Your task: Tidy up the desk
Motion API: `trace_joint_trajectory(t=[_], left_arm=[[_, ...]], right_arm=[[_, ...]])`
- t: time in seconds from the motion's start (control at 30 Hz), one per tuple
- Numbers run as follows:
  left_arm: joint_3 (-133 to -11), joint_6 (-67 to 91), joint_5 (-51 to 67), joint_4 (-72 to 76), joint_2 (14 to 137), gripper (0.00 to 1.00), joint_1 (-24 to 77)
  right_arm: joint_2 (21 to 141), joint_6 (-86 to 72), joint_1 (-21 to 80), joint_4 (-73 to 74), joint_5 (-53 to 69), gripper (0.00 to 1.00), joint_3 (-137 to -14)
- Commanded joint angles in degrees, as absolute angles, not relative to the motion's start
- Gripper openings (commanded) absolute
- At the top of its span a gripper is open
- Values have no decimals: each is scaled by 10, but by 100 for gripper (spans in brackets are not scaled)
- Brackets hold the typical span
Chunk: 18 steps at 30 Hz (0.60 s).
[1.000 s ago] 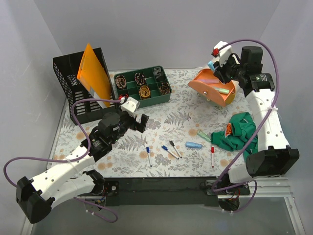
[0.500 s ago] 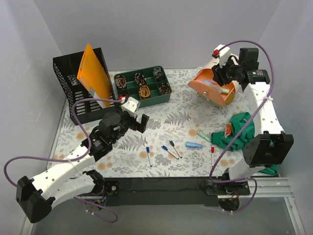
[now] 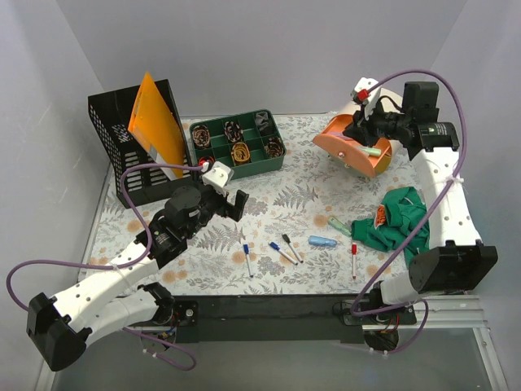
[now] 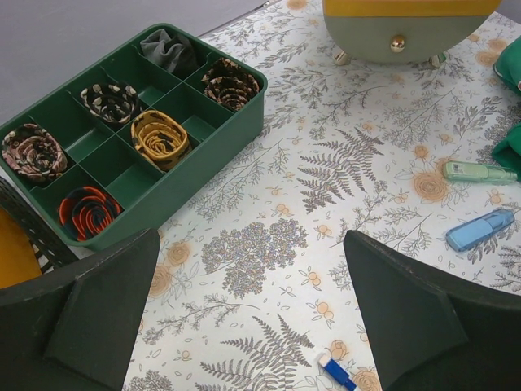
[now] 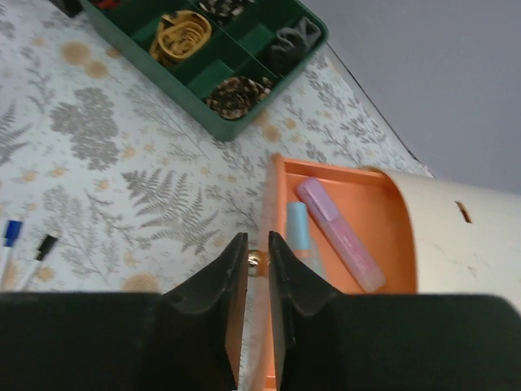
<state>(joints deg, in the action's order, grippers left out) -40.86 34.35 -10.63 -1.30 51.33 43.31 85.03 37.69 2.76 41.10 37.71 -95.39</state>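
Only the right arm has shifted: a second ago its wrist was already at the orange box (image 3: 360,153), and it now sits a little to the side, at about the same height. The right fingers (image 5: 234,273) are nearly shut above the open drawer, with the surface (image 3: 301,195) below them at its far right corner. Three highlighters, one blue, one pink and one green, lie in the drawer. The left arm has not moved; the left fingers (image 4: 423,318) are released and spread wide above the middle-left of the surface, not touching it, just beside the green tray (image 3: 270,163) of coiled belts. A black file rack (image 3: 122,171) with an orange folder (image 3: 155,122) stands at the far left. Pens (image 3: 285,248) lie near the front edge and a green cloth (image 3: 395,216) is bunched at the right. Plain pale grey walls (image 3: 244,49) close in the scene.
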Motion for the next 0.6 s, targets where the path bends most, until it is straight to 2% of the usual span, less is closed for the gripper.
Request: trace_joint_trajectory(t=[0.0, 0.07, 0.2, 0.43, 0.57], left_arm=[[-410, 342, -103, -12, 512, 98, 432], [-410, 342, -104, -12, 512, 98, 432], [-410, 343, -103, -11, 512, 98, 432], [-410, 342, -102, -12, 513, 98, 432], [-410, 342, -103, -11, 513, 98, 432]], right_arm=[[835, 391, 54, 451, 454, 17, -939], [846, 402, 72, 465, 440, 12, -933], [860, 423, 108, 486, 343, 8, -912], [889, 419, 163, 457, 148, 7, -868], [896, 399, 164, 407, 52, 14, -852]])
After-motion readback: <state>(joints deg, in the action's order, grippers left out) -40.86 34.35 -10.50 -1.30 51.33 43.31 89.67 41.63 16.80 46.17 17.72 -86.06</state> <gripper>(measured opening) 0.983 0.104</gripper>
